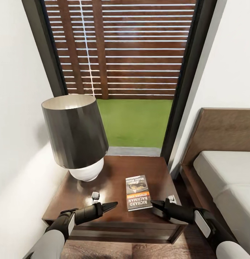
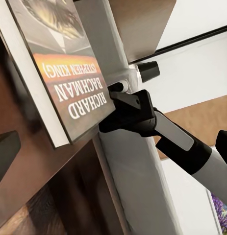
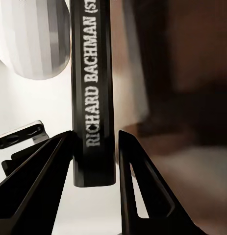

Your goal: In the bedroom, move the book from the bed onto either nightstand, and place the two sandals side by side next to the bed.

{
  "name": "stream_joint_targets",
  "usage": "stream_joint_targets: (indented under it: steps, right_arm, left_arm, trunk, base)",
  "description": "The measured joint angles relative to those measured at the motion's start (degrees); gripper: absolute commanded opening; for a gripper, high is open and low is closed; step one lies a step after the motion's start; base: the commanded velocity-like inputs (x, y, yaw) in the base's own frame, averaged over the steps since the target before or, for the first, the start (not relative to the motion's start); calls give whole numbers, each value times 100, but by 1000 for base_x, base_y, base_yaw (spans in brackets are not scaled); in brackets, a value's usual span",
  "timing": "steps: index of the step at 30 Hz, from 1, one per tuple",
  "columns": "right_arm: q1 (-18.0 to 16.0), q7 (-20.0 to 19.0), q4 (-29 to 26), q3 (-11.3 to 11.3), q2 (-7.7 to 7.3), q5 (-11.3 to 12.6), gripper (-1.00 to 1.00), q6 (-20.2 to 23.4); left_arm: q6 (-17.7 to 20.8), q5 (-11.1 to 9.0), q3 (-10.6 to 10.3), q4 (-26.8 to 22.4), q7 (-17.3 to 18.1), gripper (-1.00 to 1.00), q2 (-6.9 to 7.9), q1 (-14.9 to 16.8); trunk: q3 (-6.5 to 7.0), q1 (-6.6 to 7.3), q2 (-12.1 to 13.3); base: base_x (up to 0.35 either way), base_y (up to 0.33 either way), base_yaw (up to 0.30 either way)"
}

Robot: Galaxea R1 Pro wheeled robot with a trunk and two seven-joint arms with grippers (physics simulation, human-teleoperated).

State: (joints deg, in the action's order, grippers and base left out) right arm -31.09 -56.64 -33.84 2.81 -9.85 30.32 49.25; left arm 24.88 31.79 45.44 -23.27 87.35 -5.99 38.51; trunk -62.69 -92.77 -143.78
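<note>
The book [image 1: 138, 192] lies flat on the nightstand [image 1: 114, 169], cover up, with "RICHARD BACHMAN" legible. My right gripper [image 1: 155, 204] sits at the book's near right corner. In the right wrist view its open fingers [image 3: 49, 171] straddle the end of the book's spine [image 3: 93, 88] with a small gap. The left wrist view shows the same gripper [image 2: 125, 100] beside the book [image 2: 69, 63]. My left gripper [image 1: 112, 205] hovers open over the nightstand's front edge, left of the book, holding nothing. The bed [image 1: 226, 172] is at the right. The sandals are out of view.
A lamp [image 1: 74, 133] with a dark shade and white base stands on the nightstand's back left. Behind it a tall black-framed window [image 1: 125, 72] shows a slatted fence and grass. White walls flank both sides, and wood floor [image 1: 139, 251] runs below.
</note>
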Motion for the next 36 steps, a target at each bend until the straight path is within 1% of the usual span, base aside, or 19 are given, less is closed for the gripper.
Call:
stream_joint_targets:
  steps: [3,7,17,19,22,36]
  right_arm:
    - [0,0,0,0,0,0,-100,0]
    - [0,1,1,0,0,-9,-100,-6]
    - [0,0,0,0,0,0,-100,0]
    - [0,-2,1,-1,0,-16,-100,-8]
    - [-5,-82,-16,23,-2,132,-100,29]
    - [-6,-90,-13,19,-1,123,-100,17]
  left_arm:
    - [0,-1,0,0,0,100,0,0]
    - [0,0,-6,0,0,100,0,2]
    - [0,0,0,0,0,100,0,0]
    - [0,2,-5,0,0,100,0,1]
    - [1,1,-6,-1,0,100,1,-1]
    - [0,2,-1,-1,0,100,1,0]
  trunk:
    - [0,0,0]
    - [-88,-11,-5]
    - [-89,-10,-5]
    - [-132,-16,-8]
    - [-198,-22,-13]
    - [-198,-22,-13]
  base:
    - [0,0,0]
    - [0,0,0]
    - [0,0,0]
    - [0,0,0]
    - [0,0,0]
    - [0,0,0]
